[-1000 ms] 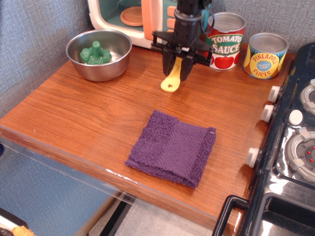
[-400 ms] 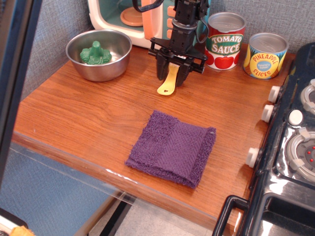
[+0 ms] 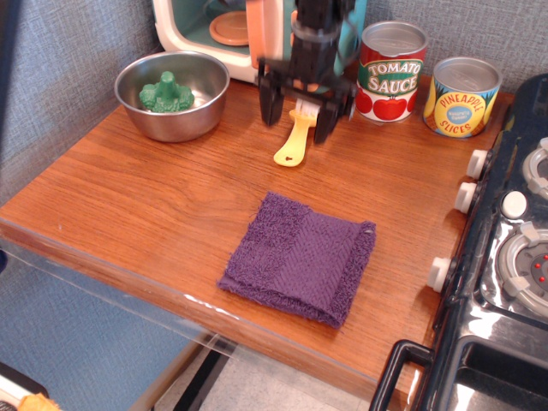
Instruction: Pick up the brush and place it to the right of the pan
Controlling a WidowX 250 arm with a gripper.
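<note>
One pan (image 3: 174, 94), one yellow brush (image 3: 296, 140) lying right of it, two cans behind. The gripper (image 3: 296, 118) straddles the brush, jaws wide apart, gripping nothing.

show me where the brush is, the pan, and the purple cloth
brush (image 3: 294, 145), main camera view, on its yellow handle.
pan (image 3: 203, 111), main camera view, on its outer metal wall.
purple cloth (image 3: 300, 257), main camera view, on its middle.

Bare wood between pan (image 3: 174, 94) and brush (image 3: 294, 140) (cloth (image 3: 300, 257) nearer front).
</note>
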